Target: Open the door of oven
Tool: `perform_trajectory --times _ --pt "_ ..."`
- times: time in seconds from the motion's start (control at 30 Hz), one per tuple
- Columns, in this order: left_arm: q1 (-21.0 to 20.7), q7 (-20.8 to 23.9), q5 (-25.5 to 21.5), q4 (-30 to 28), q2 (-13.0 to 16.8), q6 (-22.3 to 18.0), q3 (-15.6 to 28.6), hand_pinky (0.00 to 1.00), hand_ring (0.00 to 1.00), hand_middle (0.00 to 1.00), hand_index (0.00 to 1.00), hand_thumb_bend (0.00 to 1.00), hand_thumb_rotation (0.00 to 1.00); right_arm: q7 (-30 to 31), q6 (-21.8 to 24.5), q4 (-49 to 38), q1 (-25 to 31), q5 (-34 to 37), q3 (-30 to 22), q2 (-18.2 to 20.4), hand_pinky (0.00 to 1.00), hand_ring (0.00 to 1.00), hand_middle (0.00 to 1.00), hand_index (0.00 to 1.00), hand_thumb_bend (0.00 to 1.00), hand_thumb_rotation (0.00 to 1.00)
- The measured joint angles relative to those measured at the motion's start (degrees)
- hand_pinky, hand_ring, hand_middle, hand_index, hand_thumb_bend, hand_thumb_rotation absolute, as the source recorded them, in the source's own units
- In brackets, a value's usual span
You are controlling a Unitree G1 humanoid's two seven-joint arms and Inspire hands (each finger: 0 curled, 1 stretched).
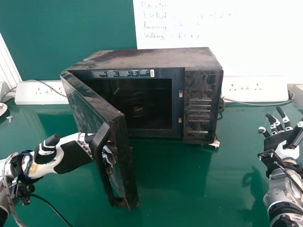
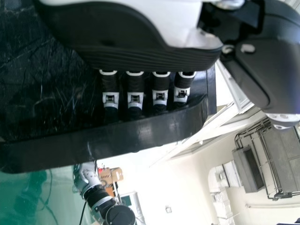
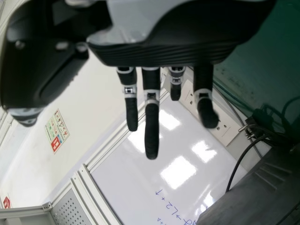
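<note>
One microwave oven: stands on the table, its front to the robot, so the door [image 1: 87, 106] can swing out on its left-hand hinge; the dark cavity [image 1: 142, 106] already shows.
Handle [image 1: 97, 147]: on the door's free edge, farthest from the hinge, where a pull should need the least effort.
Left hand [image 1: 71, 158]: partly curled fingers slipped between handle and door, hooked rather than gripping, seemingly to draw it outward.
Right hand [image 1: 285, 147]: raised well apart at the oven's right, fingers extended, holding nothing; probably kept out of the door's way.
Door swing: partly done, I judge; more travel to the left looks likely, and the fingers could slip out if the angle changes too fast.
Table [image 1: 189, 189]: glossy green, reflecting the oven.
Behind: white socket panels [image 1: 258, 92] at either side, a whiteboard [image 1: 255, 42] with handwriting, a green board [image 1: 71, 28].
Room: pale walls, a cardboard box [image 2: 112, 176].
</note>
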Motion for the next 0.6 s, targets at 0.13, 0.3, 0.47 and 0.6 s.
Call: perform_trajectory --times 0.13,0.3,0.47,0.6 --pt "0.43 0.03 -0.08 1.21 1.51 -4.88 5.61 0.18 0.29 0.5 0.75 0.74 0.48 0.01 0.0 0.0 0.01 0.01 -0.05 -0.07 0.46 0.54 0.7 0.85 0.98 0.93" --pt "-2.83 0.01 -7.81 1.68 5.13 -5.3 13.05 0.18 0.3 0.5 0.75 0.74 0.47 0.02 0.0 0.0 -0.04 0.05 -0.13 -0.18 0.46 0.54 0.7 0.85 0.98 0.93" --pt "-3.6 0.01 -8.65 1.64 5.29 -5.28 13.09 0.18 0.3 0.5 0.75 0.74 0.47 0.04 0.01 0.0 -0.16 0.05 -0.09 -0.08 0.46 0.54 0.7 0.85 0.98 0.93" --pt "-3.6 0.01 -8.68 1.66 5.29 -5.28 13.08 0.18 0.3 0.5 0.75 0.74 0.47 0.05 0.01 0.0 -0.17 0.04 -0.08 -0.06 0.46 0.54 0.7 0.85 0.98 0.93"
